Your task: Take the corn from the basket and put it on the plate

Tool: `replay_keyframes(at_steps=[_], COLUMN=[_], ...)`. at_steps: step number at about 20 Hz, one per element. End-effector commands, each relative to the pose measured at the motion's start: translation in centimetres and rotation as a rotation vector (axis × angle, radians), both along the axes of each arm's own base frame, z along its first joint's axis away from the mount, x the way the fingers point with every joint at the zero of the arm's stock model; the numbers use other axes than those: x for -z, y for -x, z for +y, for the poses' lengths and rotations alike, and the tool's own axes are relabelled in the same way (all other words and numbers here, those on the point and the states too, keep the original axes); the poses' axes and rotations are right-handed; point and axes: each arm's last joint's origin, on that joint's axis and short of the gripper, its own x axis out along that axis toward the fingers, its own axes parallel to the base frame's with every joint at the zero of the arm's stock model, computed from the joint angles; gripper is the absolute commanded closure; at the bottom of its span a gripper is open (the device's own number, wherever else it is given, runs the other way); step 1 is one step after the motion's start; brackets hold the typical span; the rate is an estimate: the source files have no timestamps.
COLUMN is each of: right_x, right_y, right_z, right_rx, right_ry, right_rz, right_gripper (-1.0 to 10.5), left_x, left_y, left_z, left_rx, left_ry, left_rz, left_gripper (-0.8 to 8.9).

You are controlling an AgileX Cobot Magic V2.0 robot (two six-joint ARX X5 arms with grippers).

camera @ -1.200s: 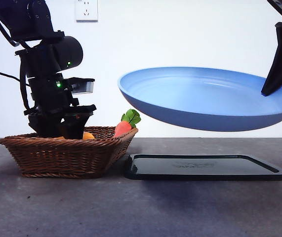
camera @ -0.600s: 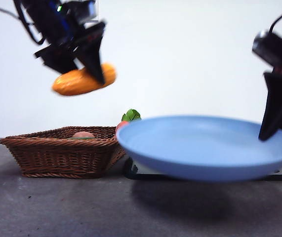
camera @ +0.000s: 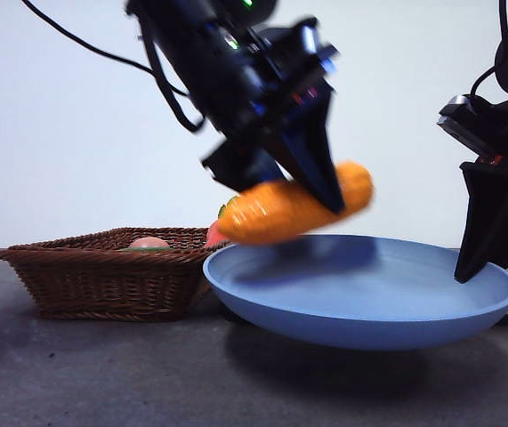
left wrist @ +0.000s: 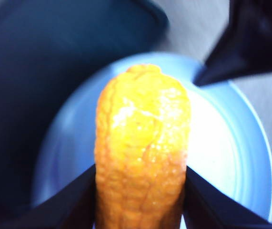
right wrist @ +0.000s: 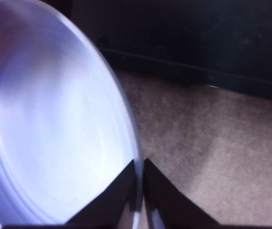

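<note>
The long, glossy orange-yellow toy corn cob (camera: 298, 209) hangs tilted in the air just above the large round light-blue plastic plate (camera: 360, 307), clamped crosswise between the two black jaws of the left gripper (camera: 311, 182). The left wrist view shows the jaws pressed against both flanks of the cob, with the plate beneath it.

The cob looks light and stiff, but its gloss and rounded ridges suggest it could slip or roll. A hold across the thick middle, as here, seems the safest place to take it.

The right gripper (right wrist: 139, 183) is pinched on the plate's right rim and holds the plate clear of the grey table (camera: 102, 374) — its shadow lies on the surface below.

The plate holds nothing yet. The shallow brown woven wicker basket (camera: 102, 276), at the left, holds a small round peach-coloured item (camera: 149, 242); a red-orange carrot tip (camera: 215, 234) shows by its right rim.
</note>
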Motion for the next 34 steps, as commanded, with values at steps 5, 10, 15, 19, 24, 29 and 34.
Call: replay_keyframes(at_steps=[5,10,15,19,24,29,34], right_x=[-0.2,-0.3,-0.3,-0.3,-0.5,-1.9,-3.4], right_y=[-0.4,-0.5,-0.5,-0.6,-0.9,-2.7,-6.3], right_z=[0.2,0.2,0.2,0.2,0.2,-0.8,-2.0], right_rx=[-0.001,-0.001,-0.001,0.000,0.009,0.054,0.100], right_ry=[-0.013,-0.015,-0.015,-0.016,-0.025,-0.027,-0.025], right_rz=[-0.008,-0.014,-0.018,-0.027,-0.058,-0.092,-0.119], right_gripper=[9.5,9.5,9.5,9.5,9.5,9.5,9.5], left_x=[3.1,3.2,3.1,1.1,-4.4,-8.7,-11.5], left_y=[0.8,1.0,1.0,1.2,1.6,2.1,3.2], left_z=[-2.7,-2.7,-2.7,-2.4,-1.5,1.1,3.8], left_rx=[0.114,0.122,0.115,0.102,0.092,0.050,0.013], left_ry=[-0.055,-0.070,-0.072,-0.044,0.019,0.084,0.108], left_rz=[0.016,0.023,0.031,0.013,-0.050,-0.117,-0.143], left_gripper=[6.32,5.28,4.87,4.83,4.84,4.84,4.85])
